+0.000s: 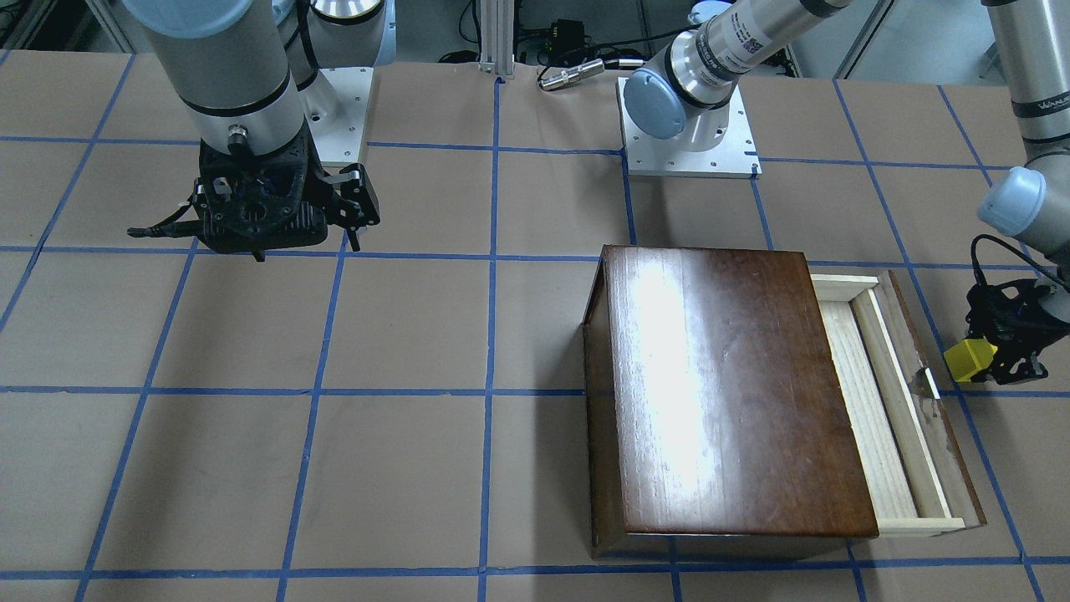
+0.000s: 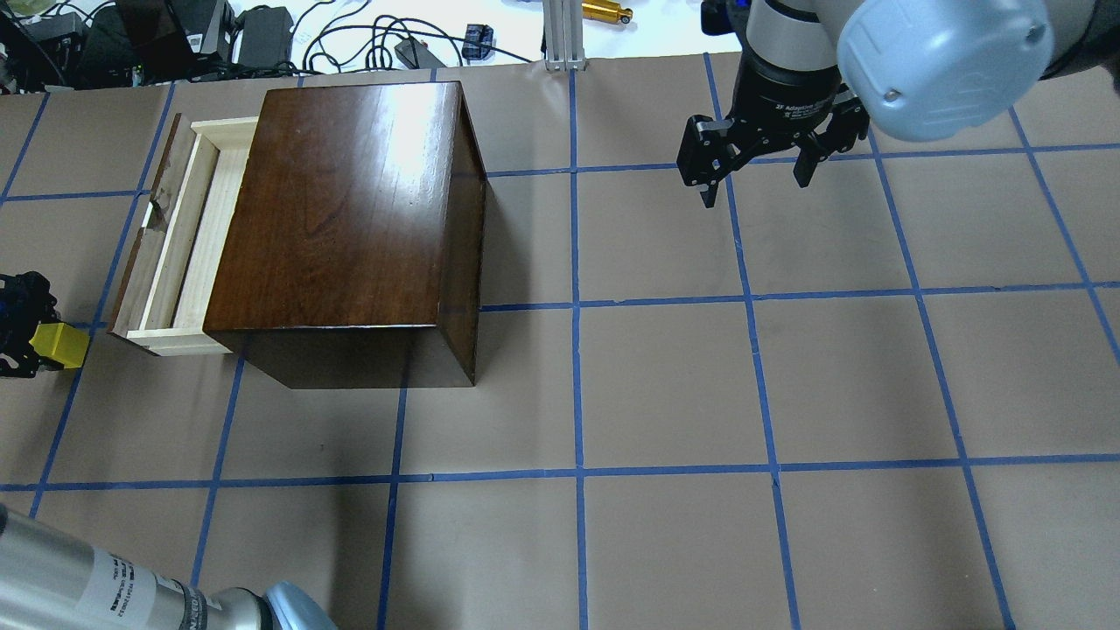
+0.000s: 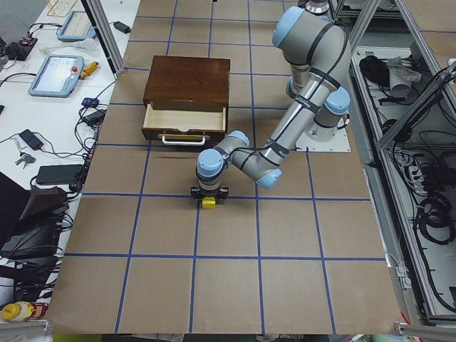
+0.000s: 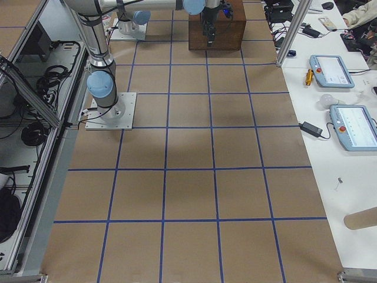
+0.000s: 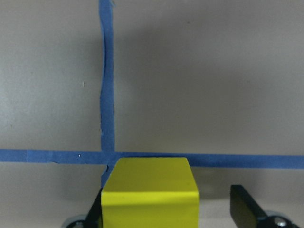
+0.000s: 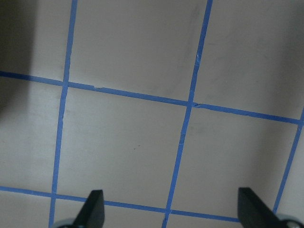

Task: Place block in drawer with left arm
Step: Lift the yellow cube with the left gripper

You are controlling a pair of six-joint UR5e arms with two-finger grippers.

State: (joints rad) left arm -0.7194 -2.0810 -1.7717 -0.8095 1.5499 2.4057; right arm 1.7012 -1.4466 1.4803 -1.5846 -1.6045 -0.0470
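Observation:
The yellow block (image 5: 149,194) sits on the table paper at a blue tape crossing, out in front of the drawer. My left gripper (image 5: 171,209) is low around it and open. One finger (image 5: 96,211) is against the block and the other finger (image 5: 244,205) stands apart from it. The block (image 1: 970,359) and the left gripper (image 1: 999,364) are beside the drawer (image 1: 886,401), which is pulled out of the dark-brown box (image 1: 727,385) and holds nothing. From overhead, the block (image 2: 59,344) lies left of the drawer (image 2: 188,227). My right gripper (image 2: 754,185) hangs open and empty.
The box (image 2: 350,219) stands between the two arms. The right gripper (image 6: 173,209) shows only bare paper and tape lines below it. The drawer's dark front panel with its metal handle (image 3: 185,139) faces the block (image 3: 209,203).

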